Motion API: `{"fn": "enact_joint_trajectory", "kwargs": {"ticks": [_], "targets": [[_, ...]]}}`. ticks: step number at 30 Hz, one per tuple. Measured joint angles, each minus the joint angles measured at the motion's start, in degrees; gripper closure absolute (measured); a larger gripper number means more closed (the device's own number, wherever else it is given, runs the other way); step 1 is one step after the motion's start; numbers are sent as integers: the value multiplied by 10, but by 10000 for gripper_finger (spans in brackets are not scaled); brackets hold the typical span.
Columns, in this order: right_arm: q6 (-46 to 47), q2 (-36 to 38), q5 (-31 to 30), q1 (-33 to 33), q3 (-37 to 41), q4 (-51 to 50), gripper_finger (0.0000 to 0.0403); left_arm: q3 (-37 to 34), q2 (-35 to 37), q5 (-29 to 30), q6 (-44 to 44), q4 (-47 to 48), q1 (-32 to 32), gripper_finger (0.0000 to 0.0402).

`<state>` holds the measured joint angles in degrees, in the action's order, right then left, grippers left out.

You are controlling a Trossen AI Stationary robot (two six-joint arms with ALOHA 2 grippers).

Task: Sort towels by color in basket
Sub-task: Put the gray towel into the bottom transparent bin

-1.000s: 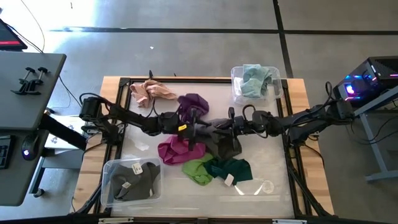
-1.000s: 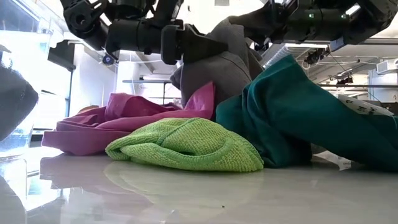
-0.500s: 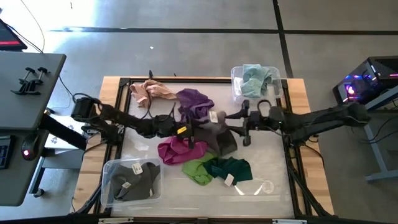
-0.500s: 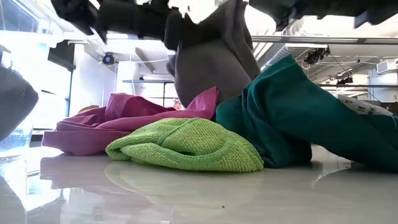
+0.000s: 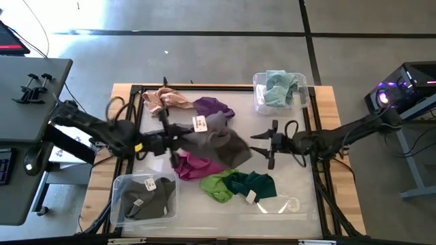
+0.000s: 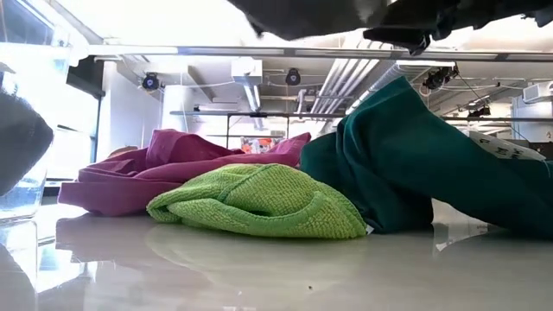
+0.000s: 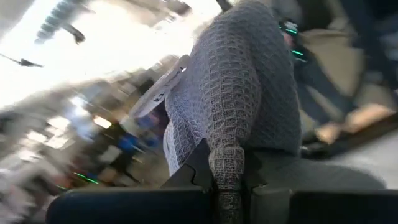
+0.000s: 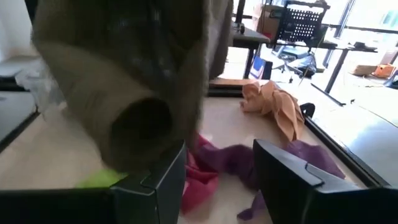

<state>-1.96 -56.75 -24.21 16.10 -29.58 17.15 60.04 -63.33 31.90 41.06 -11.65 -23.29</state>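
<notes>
My left gripper is shut on a grey towel with a white tag, held over the table's middle. The towel's underside shows at the top of the low view. My right gripper stands open just right of the towel, touching nothing; its wrist view shows the towel blurred close before its gripper. Below lie a magenta towel, a lime green one and a dark green one. Purple and peach towels lie at the far side. My left gripper pinches a bunched fold at the grey towel's left end between its two fingers. The fingers come in level from the table's left. The towel is lifted clear of the pile and spreads away from the fingers toward the right.
A clear bin at the far right holds a pale teal towel. Another clear bin at the near left holds grey towels. The dark frame borders the work surface.
My left gripper has shut on the grey towel and drawn back toward the table's left, carrying it up and clear of the pile. My right gripper has opened, let go of the towel and pulled back toward the right.
</notes>
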Motion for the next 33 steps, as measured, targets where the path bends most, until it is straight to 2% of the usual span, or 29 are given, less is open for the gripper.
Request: {"fn": "enact_joint_trajectory", "kwargs": {"ticks": [4,10,15,20,21,24,26,29,31,33], "targets": [[0,-21,-20,22,0,6,222,151,-18,2,-125,242,-47,396],[0,-30,-43,43,1,7,222,355,-96,0,-305,553,-139,396],[-9,-29,-48,50,1,7,222,491,-167,9,-484,772,-215,396],[-10,-30,-48,50,1,7,222,599,-238,36,-716,1015,-261,396],[-10,-30,-48,50,1,7,222,607,-246,35,-759,1027,-266,396],[-11,-29,-48,50,1,9,222,605,-251,8,-767,987,-273,396],[-9,-29,-48,50,1,10,222,605,-261,7,-805,1013,-274,396],[-9,-30,-48,50,1,11,222,553,-257,-36,-849,1008,-270,396],[-9,-29,-48,50,1,11,222,517,-258,-55,-909,1014,-270,396],[-9,-29,-48,50,1,10,222,460,-250,-95,-951,1015,-270,396]]}}
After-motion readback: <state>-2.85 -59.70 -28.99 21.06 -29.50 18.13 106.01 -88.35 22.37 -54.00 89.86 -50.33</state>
